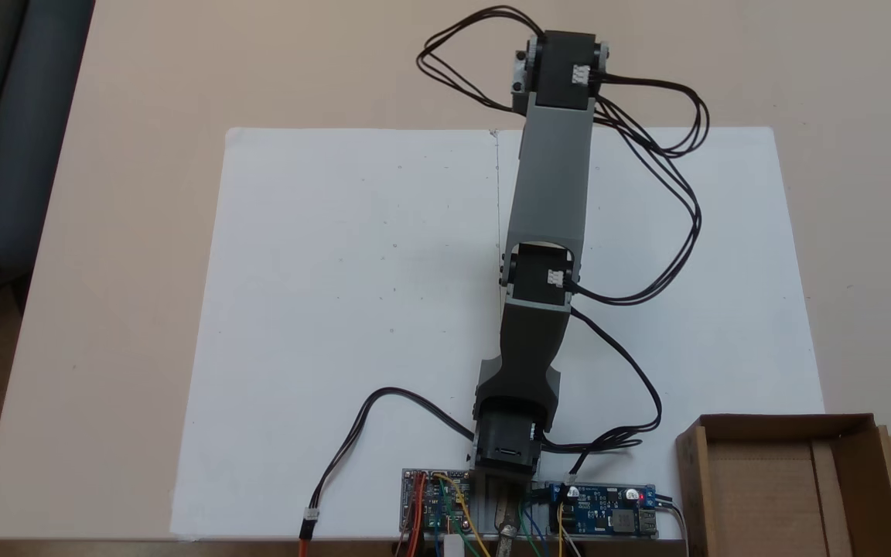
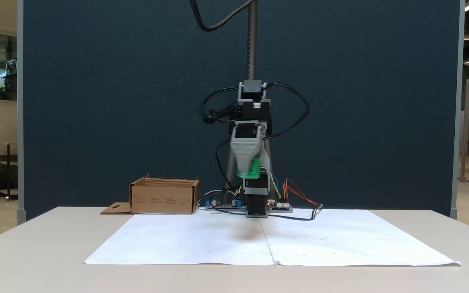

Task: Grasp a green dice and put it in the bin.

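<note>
- The gripper (image 2: 250, 171) hangs raised above the white paper sheet (image 2: 271, 242), its jaws closed around the green dice (image 2: 251, 170).
- The bin (image 2: 164, 197) stands at the left on the table (image 2: 35, 260), well apart from the gripper.
- A dark blue partition (image 2: 116, 101) fills the background.

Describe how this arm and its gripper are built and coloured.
The arm has light grey and dark grey printed plastic links joined by black servo motors with white connectors. Thin black cables loop loosely beside it. The gripper is a tapering, ribbed light grey plastic piece.
</note>
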{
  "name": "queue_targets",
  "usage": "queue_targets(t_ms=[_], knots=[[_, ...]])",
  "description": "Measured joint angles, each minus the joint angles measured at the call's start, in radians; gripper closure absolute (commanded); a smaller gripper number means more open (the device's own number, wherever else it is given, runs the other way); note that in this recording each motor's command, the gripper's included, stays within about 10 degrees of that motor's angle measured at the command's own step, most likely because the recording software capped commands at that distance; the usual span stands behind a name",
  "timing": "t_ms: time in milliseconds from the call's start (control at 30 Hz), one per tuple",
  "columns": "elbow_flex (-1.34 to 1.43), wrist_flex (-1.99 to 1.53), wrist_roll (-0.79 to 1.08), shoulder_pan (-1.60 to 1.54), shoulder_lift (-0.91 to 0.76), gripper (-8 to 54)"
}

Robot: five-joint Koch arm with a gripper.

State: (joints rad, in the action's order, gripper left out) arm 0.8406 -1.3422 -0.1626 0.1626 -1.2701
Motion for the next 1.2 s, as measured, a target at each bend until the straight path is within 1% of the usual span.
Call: queue_targets(t_ms=[67,267,567,900,933,1200], knots=[[0.0,0.0,0.011,0.055,0.0,33.6],[0.0,-0.002,0.121,0.304,0.002,33.6],[0.0,-0.002,0.308,0.769,0.002,33.6],[0.002,0.002,0.434,1.204,-0.034,33.6],[0.002,0.006,0.457,1.282,-0.038,33.6],[0.0,0.067,0.525,1.476,-0.038,33.6]])
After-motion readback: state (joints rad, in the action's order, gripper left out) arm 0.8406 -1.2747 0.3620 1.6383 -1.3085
